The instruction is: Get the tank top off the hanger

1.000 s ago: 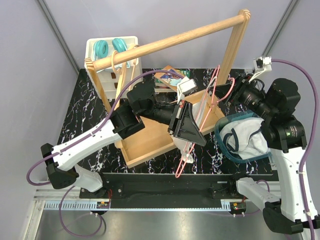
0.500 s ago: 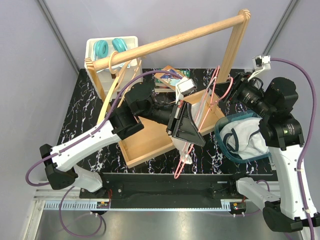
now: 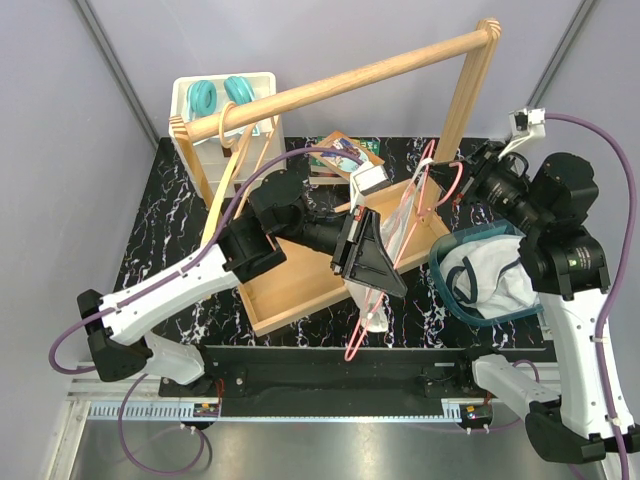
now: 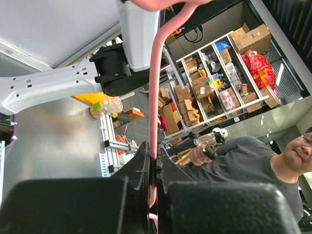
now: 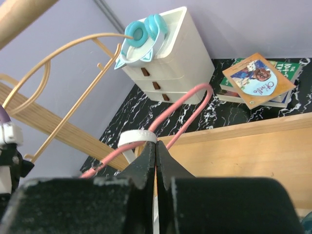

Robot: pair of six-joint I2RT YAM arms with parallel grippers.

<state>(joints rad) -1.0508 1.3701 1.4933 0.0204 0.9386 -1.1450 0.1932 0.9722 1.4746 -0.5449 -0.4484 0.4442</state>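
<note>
The pink hanger (image 3: 432, 180) hangs tilted over the wooden tray, its lower end near the table's front edge. The white tank top (image 3: 398, 222) is draped on it, with a bunched end low down (image 3: 375, 320). My left gripper (image 3: 372, 268) is shut on the hanger's rod; in the left wrist view the pink rod (image 4: 155, 92) runs up out of the closed gripper (image 4: 155, 158). My right gripper (image 3: 447, 186) is shut on the tank top's white strap (image 5: 138, 137), which loops over the pink hanger (image 5: 187, 99) just above the fingertips (image 5: 155, 146).
A wooden clothes rack (image 3: 340, 85) stands on a wooden tray (image 3: 300, 290). A yellow hanger (image 3: 236, 150) hangs on the rail's left end. A white drawer unit (image 3: 200, 125) with teal headphones (image 3: 222, 94) is at the back left. Books (image 3: 338, 152) lie behind. A teal basket (image 3: 440, 275) with white cloth sits right.
The left gripper and the pink hanger have shifted slightly left and lower. The right gripper has barely moved. The yellow hanger has swung left.
</note>
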